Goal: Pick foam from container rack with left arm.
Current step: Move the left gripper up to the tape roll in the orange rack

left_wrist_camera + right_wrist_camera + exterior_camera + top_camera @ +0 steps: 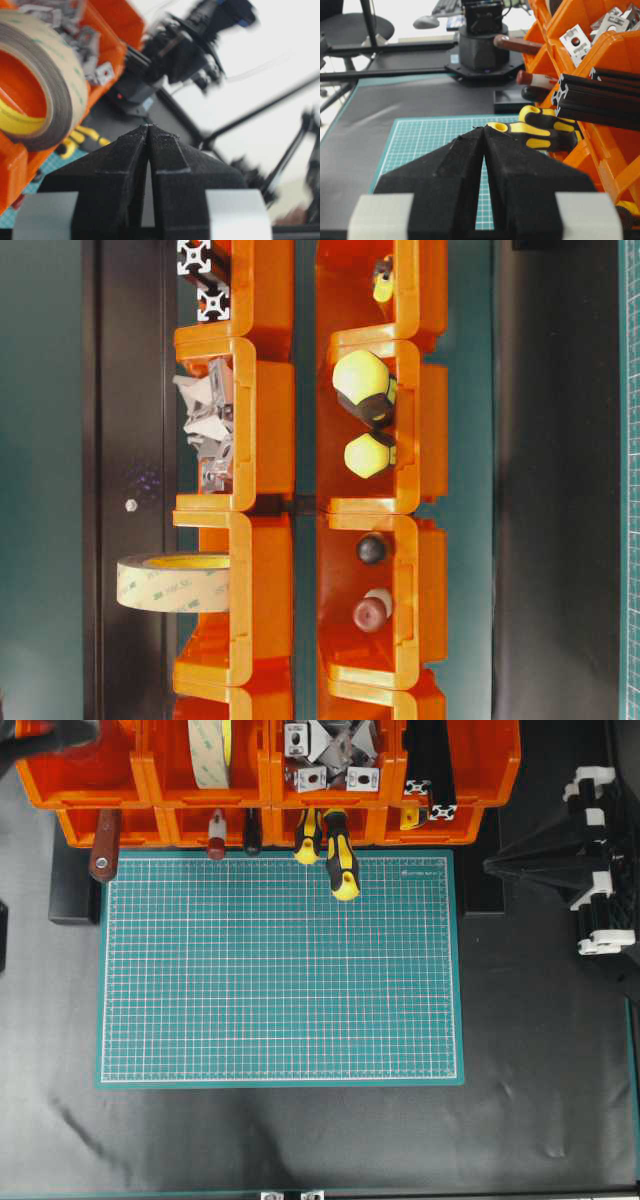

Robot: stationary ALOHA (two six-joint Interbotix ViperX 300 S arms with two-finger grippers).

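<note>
Upright on edge within the container rack [265,780], the foam [210,750] — both grippers closed, empty

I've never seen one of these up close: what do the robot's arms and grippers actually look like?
Each gripper, left and right, has two wedge-shaped black fingers with a rough foam-like surface, mounted on pale grey blocks. From overhead, the right arm is a black triangular linkage with white clip-like parts.

Green cutting mat [280,970] at centre; yellow-black screwdrivers [340,860] at 12 o'clock; wooden-handled tool [104,855] at 10 o'clock.
</note>
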